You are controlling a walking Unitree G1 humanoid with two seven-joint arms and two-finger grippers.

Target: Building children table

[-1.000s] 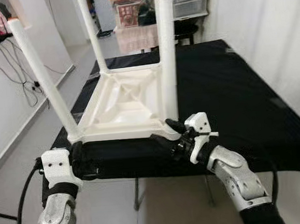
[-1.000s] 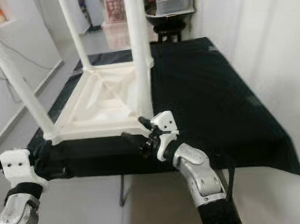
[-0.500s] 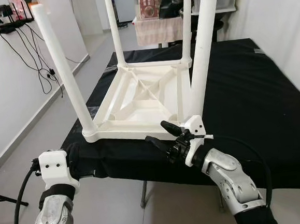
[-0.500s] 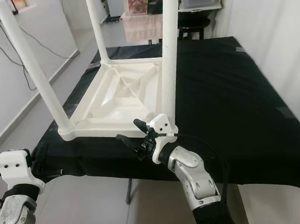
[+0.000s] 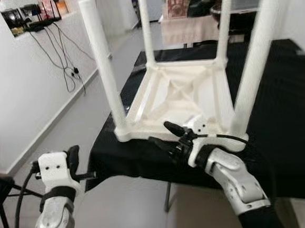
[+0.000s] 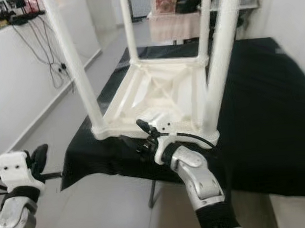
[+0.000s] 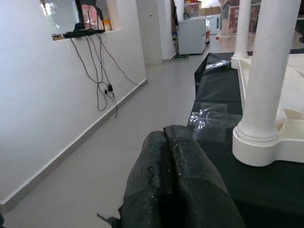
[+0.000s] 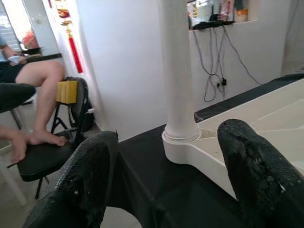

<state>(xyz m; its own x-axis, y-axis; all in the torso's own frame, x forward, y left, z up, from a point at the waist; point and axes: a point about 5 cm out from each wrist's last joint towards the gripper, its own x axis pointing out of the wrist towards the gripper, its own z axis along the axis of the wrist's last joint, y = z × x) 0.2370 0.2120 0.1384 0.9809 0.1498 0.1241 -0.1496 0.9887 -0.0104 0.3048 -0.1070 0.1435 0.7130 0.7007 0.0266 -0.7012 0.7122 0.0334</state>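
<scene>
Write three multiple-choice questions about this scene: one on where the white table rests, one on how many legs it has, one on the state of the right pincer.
1. Where does the upturned white plastic children's table rest?
A. on the floor
B. on the black cloth-covered worktable
C. on a chair

2. How many round white legs stand up from it?
A. two
B. three
C. four

3. In what state is the right pincer?
A. open, at the table's near edge
B. shut on a leg
C. hanging by the floor

Answers: 1 B, the black cloth lies under its frame. 2 C, one leg rises at each corner. 3 A, the right wrist view shows its fingers apart with the near edge between them, touching nothing.
</scene>
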